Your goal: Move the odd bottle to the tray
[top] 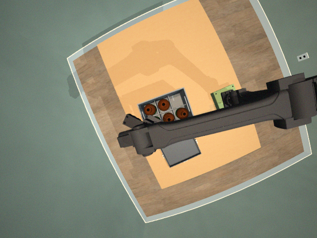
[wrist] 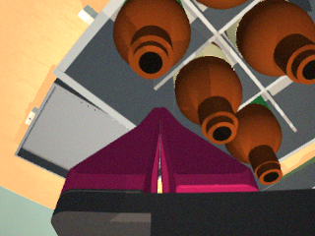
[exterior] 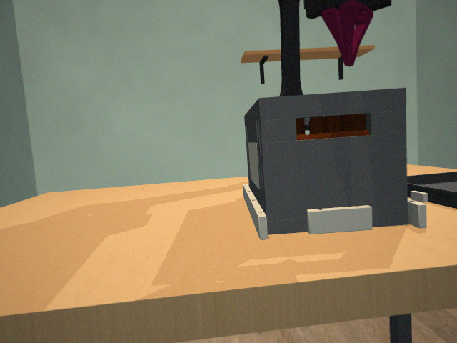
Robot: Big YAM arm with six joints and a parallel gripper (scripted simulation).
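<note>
"What stands on the counter (top: 158,23) (exterior: 111,266) (wrist: 30,49)?" asks the student.

"The crate (top: 161,96) (exterior: 332,173) (wrist: 85,36), with five bottles (top: 163,104) (exterior: 354,123) (wrist: 209,90) in its compartments," answers the tutor. "In the top view, the tray (top: 182,152) (exterior: 439,184) (wrist: 74,128) lies below it, near; the base plate (top: 215,101), to its right."

"And the arm (top: 217,125) (exterior: 290,48)?"

"It spans above the counter, crossing over part of both crate and tray."
</note>
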